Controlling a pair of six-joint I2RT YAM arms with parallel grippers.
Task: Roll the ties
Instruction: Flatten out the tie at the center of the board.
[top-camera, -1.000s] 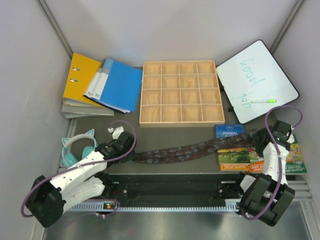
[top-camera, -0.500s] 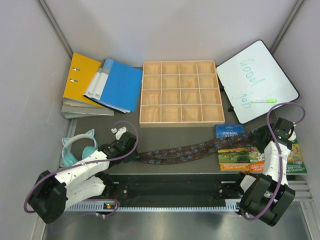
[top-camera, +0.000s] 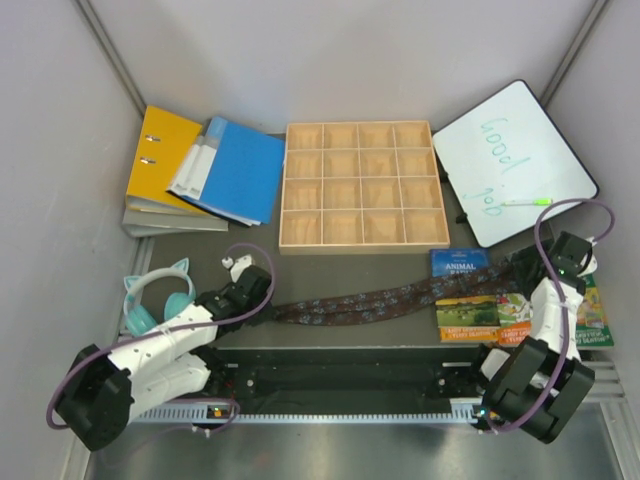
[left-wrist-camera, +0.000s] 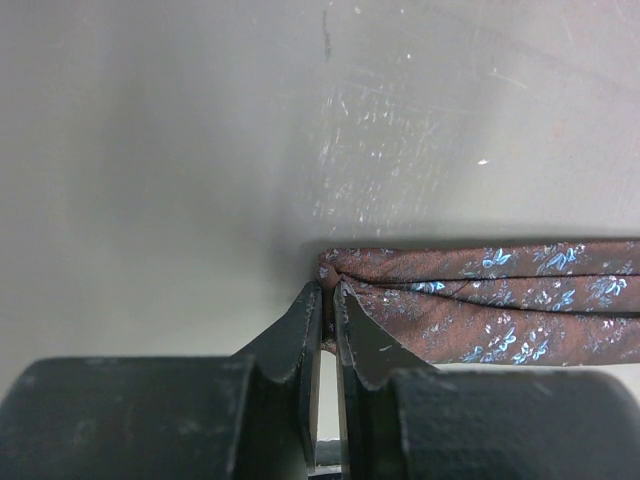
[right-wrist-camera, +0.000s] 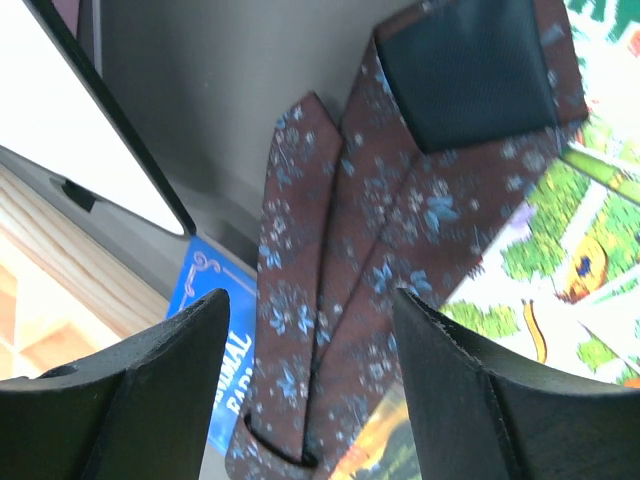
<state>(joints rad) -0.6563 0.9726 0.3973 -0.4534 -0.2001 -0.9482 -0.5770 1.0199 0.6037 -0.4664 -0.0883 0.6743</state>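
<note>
Dark lining patch (right-wrist-camera: 470, 70) on tie (right-wrist-camera: 330, 230) end

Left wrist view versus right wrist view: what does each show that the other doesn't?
Only the left wrist view: the left hand pinching the folded end of the tie on bare tabletop. Only the right wrist view: the right hand open above the tie's pointed ends, which lie partly over a picture booklet by a blue Animal book, plus the whiteboard and wooden tray. Both: the same brown, blue-flowered tie.
</note>
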